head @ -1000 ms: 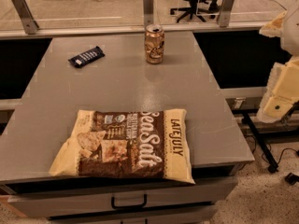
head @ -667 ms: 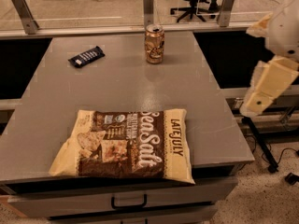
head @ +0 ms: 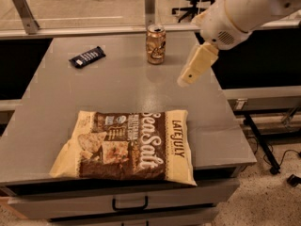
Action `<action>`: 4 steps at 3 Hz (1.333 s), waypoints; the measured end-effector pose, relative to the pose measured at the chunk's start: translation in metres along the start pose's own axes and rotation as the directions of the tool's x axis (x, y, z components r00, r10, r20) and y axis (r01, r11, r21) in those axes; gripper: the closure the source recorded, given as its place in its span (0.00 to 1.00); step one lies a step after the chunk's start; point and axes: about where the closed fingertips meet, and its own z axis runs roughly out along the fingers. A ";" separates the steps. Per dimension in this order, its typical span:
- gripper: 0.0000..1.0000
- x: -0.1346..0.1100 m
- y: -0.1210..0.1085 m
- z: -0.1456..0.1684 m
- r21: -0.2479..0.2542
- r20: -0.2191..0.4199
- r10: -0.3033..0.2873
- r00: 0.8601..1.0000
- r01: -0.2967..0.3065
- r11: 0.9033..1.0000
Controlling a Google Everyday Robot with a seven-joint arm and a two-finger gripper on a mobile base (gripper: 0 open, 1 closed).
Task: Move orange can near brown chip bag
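The orange can (head: 155, 44) stands upright at the far middle of the grey table (head: 127, 86), with its silver top showing. The brown chip bag (head: 130, 145) lies flat near the table's front edge, "Sea Salt" script facing up. My gripper (head: 191, 73) hangs over the table's right part on a white arm that comes in from the upper right. It is to the right of the can, a little nearer the front, and apart from it. It holds nothing that I can see.
A flat dark snack bar wrapper (head: 87, 57) lies at the far left of the table. A metal rail (head: 94, 30) runs behind the table. A drawer with a handle (head: 130, 205) sits under the front edge. A stand's legs (head: 263, 145) are on the floor at right.
The arm has swung in from the right side of the view to above the table, ending close to the can's right. The can, bag and wrapper have not moved on the table.
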 end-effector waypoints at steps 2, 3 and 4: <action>0.00 -0.047 -0.039 0.041 0.050 0.123 -0.015 0.992 0.009 0.999; 0.00 -0.042 -0.061 0.059 0.091 0.185 0.013 0.983 -0.030 0.995; 0.00 -0.035 -0.104 0.097 0.126 0.294 0.055 0.954 -0.095 0.987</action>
